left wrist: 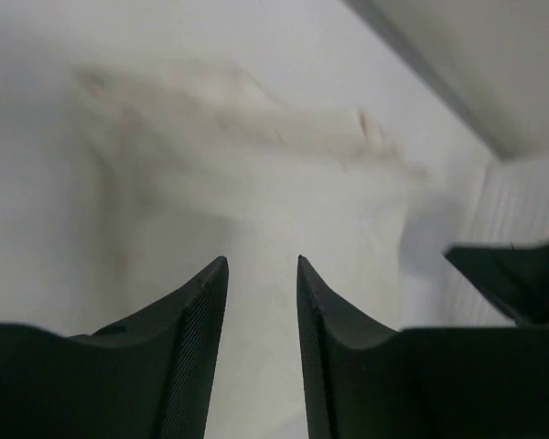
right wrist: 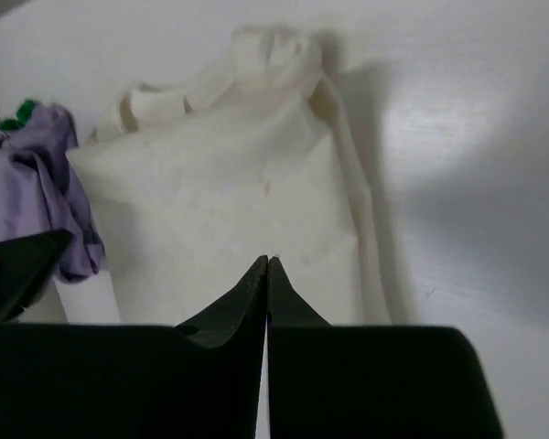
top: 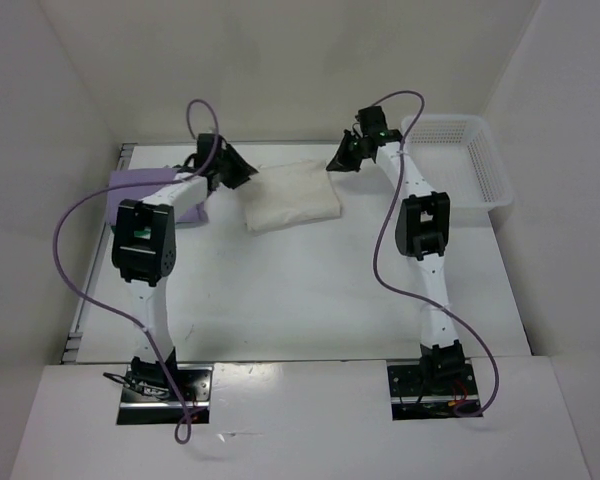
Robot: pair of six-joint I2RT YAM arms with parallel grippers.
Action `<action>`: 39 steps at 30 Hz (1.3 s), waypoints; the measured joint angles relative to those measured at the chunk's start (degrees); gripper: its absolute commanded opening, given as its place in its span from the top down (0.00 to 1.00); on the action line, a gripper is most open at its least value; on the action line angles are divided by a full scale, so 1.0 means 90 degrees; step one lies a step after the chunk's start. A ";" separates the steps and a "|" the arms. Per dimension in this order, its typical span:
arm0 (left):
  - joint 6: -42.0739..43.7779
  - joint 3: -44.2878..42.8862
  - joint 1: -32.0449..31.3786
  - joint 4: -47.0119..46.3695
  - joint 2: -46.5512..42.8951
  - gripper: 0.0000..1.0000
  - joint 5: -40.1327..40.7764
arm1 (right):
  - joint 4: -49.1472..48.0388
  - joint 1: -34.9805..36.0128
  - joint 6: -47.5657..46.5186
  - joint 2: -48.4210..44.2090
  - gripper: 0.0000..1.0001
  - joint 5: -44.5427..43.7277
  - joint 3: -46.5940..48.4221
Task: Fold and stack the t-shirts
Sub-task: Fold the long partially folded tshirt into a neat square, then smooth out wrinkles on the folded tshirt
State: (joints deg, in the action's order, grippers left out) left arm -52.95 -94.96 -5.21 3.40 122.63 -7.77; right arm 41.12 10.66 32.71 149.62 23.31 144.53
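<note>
The cream t-shirt lies folded at the back middle of the table; it also shows in the left wrist view and the right wrist view. The lavender t-shirt lies at the back left, partly under my left arm, and is rumpled in the right wrist view. Only a small bit of the green t-shirt shows behind it. My left gripper is open and empty just above the cream shirt's left edge. My right gripper is shut and empty at its right edge.
A white mesh basket stands at the back right corner. White walls enclose the table on the left, back and right. Purple cables loop off both arms.
</note>
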 measured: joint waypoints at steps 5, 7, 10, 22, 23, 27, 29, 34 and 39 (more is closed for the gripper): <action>-0.0233 0.1365 -0.1217 -0.0831 -0.0238 0.57 -0.0610 | -0.0602 0.0466 -0.0046 -0.0911 1.00 0.0189 -0.2229; -0.0301 0.1843 -0.1372 -0.0920 -0.0236 0.57 -0.0801 | -0.0850 0.0641 -0.0039 -0.1076 1.00 0.0291 -0.2960; -0.0437 0.2341 -0.1231 -0.1304 -0.0350 0.55 -0.1037 | -0.1479 0.0760 0.0090 -0.1372 1.00 0.0559 -0.4112; -0.0481 0.5246 -0.0952 -0.1613 -0.2747 0.46 -0.0998 | -0.2101 0.0704 0.0066 -0.2858 1.00 0.0134 -0.6431; -0.0486 0.5469 -0.0952 -0.1460 -0.3062 0.46 -0.0996 | -0.2076 0.0704 0.0061 -0.3016 1.00 0.0090 -0.6625; -0.0478 0.5770 -0.0942 -0.0821 -0.4252 0.48 -0.0928 | -0.1877 0.0692 0.0036 -0.3439 1.00 -0.0017 -0.6861; -0.0464 0.5540 -0.0911 -0.0663 -0.4580 0.51 -0.0884 | -0.1800 0.0687 0.0024 -0.3587 1.00 0.0010 -0.6768; -0.0274 0.3857 -0.0882 -0.0843 -0.3543 0.55 -0.0908 | -0.1719 0.0685 0.0010 -0.3439 1.00 0.0165 -0.5693; -0.0090 0.2042 -0.0816 -0.1035 -0.1326 0.55 -0.1042 | -0.1751 0.0673 0.0005 -0.2426 1.00 0.0294 -0.4221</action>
State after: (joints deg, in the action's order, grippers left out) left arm -53.76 -76.58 -12.56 -5.91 110.69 -17.15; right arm 25.36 16.71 32.75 127.79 25.96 106.54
